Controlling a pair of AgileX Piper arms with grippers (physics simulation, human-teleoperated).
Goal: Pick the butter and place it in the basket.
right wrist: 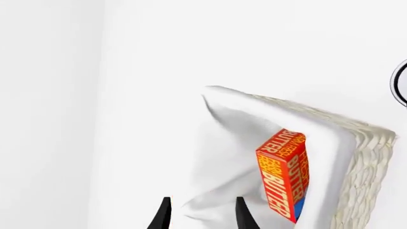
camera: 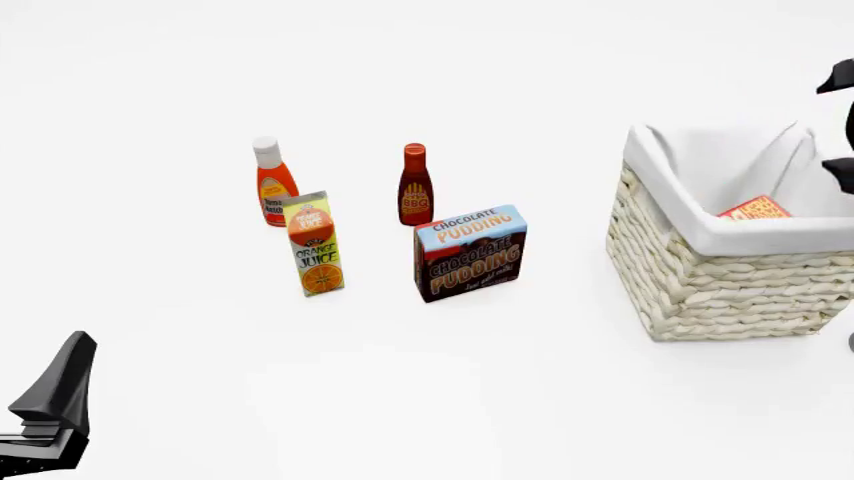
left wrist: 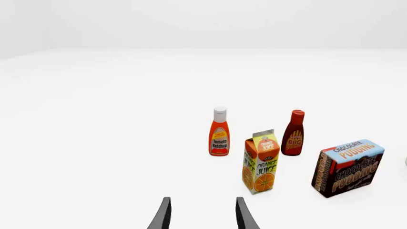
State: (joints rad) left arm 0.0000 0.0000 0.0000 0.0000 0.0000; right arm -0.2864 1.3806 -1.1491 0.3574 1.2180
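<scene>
The white table (camera: 400, 400) fills the scene, under pale walls with no detail. The basket (camera: 707, 290) stands at the table's right edge, and the butter (camera: 755, 209) lies inside it against the near wall, held by nothing. The right gripper (right wrist: 202, 214) is above the basket with jaws apart and empty. The left gripper (left wrist: 202, 217) is also open and empty. One risk I see: when lifting away, the right arm could catch the cloth lining and tip the basket.
</scene>
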